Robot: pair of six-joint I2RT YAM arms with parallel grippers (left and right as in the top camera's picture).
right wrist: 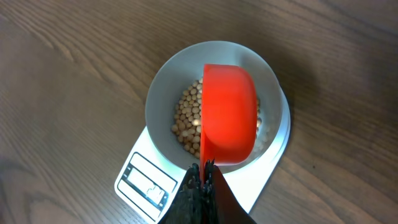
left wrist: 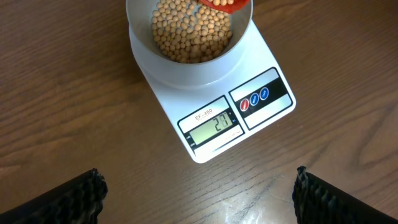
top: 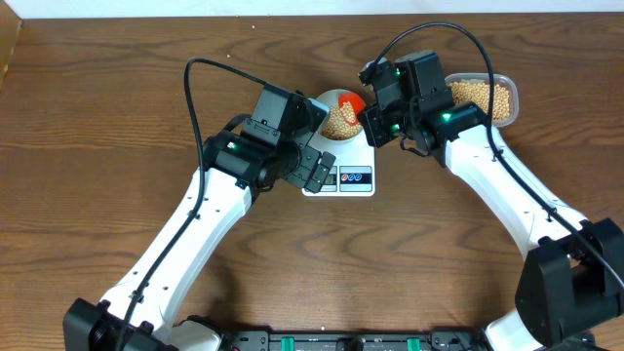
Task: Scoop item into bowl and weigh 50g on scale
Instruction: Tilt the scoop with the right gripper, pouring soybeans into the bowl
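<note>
The bowl point(top: 330, 105) stands on the white scale point(top: 351, 181) and holds tan beans point(left wrist: 189, 34). The scale display point(left wrist: 211, 130) reads about 27. My right gripper point(right wrist: 205, 177) is shut on the handle of an orange-red scoop point(right wrist: 229, 115), held tipped over the bowl point(right wrist: 165, 93); the scoop also shows in the overhead view point(top: 352, 100) and at the top of the left wrist view point(left wrist: 225, 5). My left gripper point(left wrist: 196, 196) is open and empty, over the left edge of the scale point(left wrist: 261, 68).
A clear plastic tub point(top: 499, 88) of beans stands at the back right, behind my right arm. Wooden table point(top: 97, 146) all round.
</note>
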